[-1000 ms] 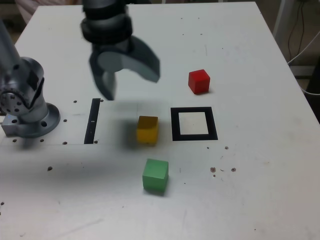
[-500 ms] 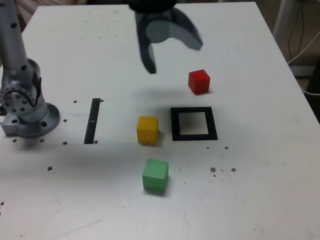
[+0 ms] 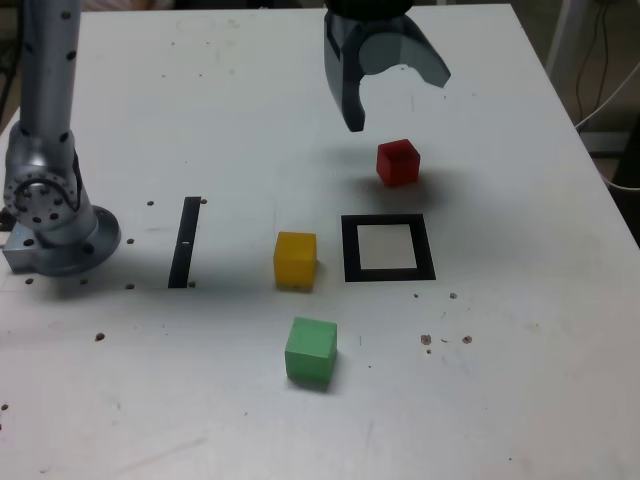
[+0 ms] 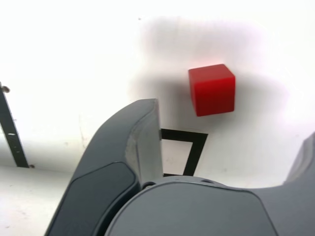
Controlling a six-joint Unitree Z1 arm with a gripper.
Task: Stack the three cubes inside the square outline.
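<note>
- Since a second ago the gripper has swung across the bench from above the yellow cube toward the exterior view's right and far side; it now hangs roughly above the red cube
- Cubes and outline have not shifted over that second
- Jaws spread wide, nothing between them; in the exterior view one dark finger points down, the other curves off toward that view's right
- Red cube sits on the bench on the far side of the square outline, near it but apart, in the gripper's shadow
- Yellow cube stands just beside the outline on the exterior view's left, not inside it
- Green cube rests nearer the camera than the yellow one, close to it, not touching
- White centre of the outline holds no cube; no cube stacked on another
- Narrow black strip lies further to the exterior view's left, between the yellow cube and the arm's base
- Wrist view: red cube ahead between the parted jaws, no contact; one corner of the outline shows beside the near finger; part of the strip at the frame's edge
- Bench surface white, with small dark specks and holes
</note>
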